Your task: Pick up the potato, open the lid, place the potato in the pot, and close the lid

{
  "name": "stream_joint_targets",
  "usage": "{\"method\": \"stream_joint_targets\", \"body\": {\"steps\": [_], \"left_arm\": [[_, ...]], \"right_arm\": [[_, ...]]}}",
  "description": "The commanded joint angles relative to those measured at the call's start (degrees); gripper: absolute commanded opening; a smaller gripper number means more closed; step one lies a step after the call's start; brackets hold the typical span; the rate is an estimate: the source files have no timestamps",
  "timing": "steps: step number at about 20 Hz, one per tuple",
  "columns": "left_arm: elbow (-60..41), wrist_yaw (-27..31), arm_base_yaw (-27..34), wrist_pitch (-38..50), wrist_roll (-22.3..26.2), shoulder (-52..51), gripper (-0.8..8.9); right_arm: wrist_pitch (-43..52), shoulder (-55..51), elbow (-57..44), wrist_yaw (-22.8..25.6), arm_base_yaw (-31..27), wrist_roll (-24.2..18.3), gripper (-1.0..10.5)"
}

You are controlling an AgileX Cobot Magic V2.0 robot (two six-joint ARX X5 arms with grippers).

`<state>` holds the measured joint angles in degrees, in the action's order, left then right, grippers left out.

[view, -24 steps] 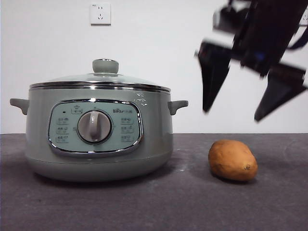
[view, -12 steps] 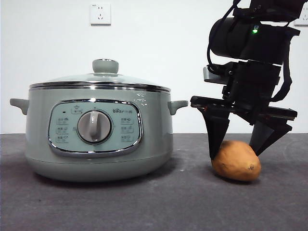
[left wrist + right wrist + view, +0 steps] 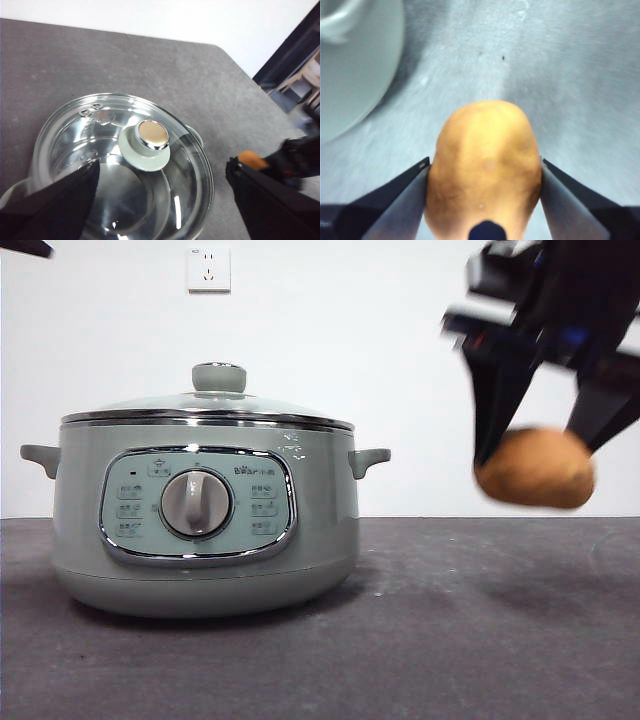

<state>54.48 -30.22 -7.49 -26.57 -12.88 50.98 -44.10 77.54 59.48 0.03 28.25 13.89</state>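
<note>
Right pincer raised — clamped on potato, left pincer spread.

Right gripper: two long black wedge-shaped jaws tapering to narrow tips, matte, flat inner faces look grey in the right wrist view; small rounded black nub at bottom centre between them. Above the jaws a blocky black wrist body, motion-blurred, with a pale grey or white part and a small blue spot. Left gripper: two broad black triangular jaws, matte, plain, no markings visible
</note>
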Motion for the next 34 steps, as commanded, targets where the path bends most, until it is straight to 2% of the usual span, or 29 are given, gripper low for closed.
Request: {"method": "stream_joint_targets", "body": {"steps": [1,9,12,20,22,26,27,34], "left_arm": [[0.4,3.4,-3.5,2.8,1.2,2.8,4.27],[9.3,20.8,-16.8,3.5,5.7,18.7,4.27],[10.6,22.8,-18.5,5.5,7.0,24.0,4.26],[10.6,23.1,-18.5,5.9,7.1,30.6,4.26],[10.6,23.2,-18.6,6.4,7.1,30.6,3.41],[10.6,22.5,-18.7,6.3,9.2,30.6,0.22],[10.6,22.5,-18.9,6.2,9.4,30.6,-0.13],[11.5,23.0,-18.8,6.8,10.0,29.6,-0.09]], "right_arm": [[-2.4,-5.2,0.1,0.2,-0.1,-0.9,-0.1],[-7.7,-14.7,0.1,0.4,-0.1,-0.9,-0.1],[-8.7,-15.1,0.1,0.4,-0.1,-0.9,-0.1],[-8.8,-15.1,0.1,0.4,0.0,-0.9,-0.1],[-8.7,-15.1,0.1,0.4,0.0,-0.9,-0.1],[-8.8,-15.1,0.1,0.4,0.0,-0.9,-0.1],[-8.7,-15.1,0.1,0.4,0.0,-0.9,-0.1],[-7.1,-15.1,0.1,0.1,0.0,-0.9,-0.1]]}}
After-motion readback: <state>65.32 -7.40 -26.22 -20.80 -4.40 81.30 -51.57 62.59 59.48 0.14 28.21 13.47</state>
